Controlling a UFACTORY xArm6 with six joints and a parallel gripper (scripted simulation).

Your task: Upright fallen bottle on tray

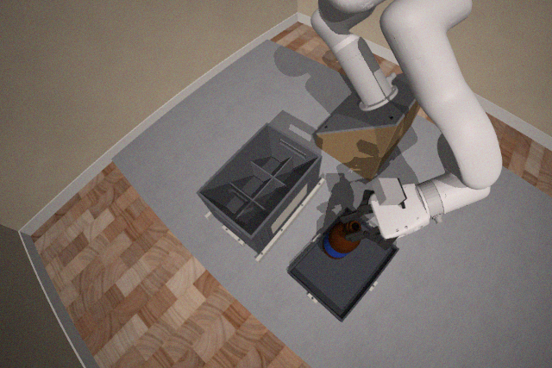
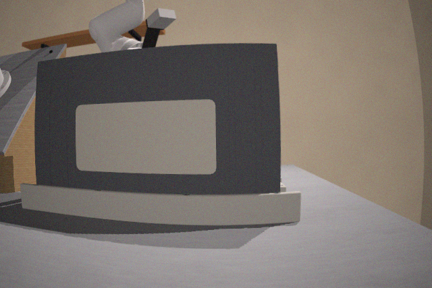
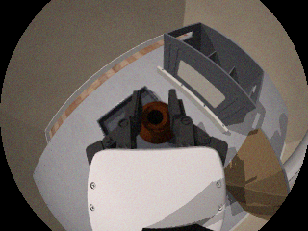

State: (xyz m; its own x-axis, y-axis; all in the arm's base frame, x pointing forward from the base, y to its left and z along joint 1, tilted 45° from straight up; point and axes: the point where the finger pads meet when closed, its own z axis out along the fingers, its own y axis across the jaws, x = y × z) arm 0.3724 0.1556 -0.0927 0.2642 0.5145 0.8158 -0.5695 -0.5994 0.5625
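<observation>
Top view: a grey mat (image 1: 187, 101) is laid over a wood-block floor (image 1: 134, 275) in a corner of beige walls (image 1: 111, 34), and the gripper (image 1: 356, 232) is seen partly closed around the neck of a brown bottle (image 1: 341, 241) with a blue band. The bottle is held over the far end of the dark tray (image 1: 356, 296), which extends away beneath the gripper. A divided grey crate (image 1: 303, 177) is set just beside the gripper on the mat, and the arm's wooden pedestal (image 1: 356, 150) is placed behind it.

A grey mat (image 1: 445, 275) is covering the middle of the wood parquet floor (image 1: 134, 275). A tan pedestal block (image 1: 360, 150) is sitting at two o'clock on it. Beige walls (image 1: 111, 43) are closing in at eleven o'clock.
</observation>
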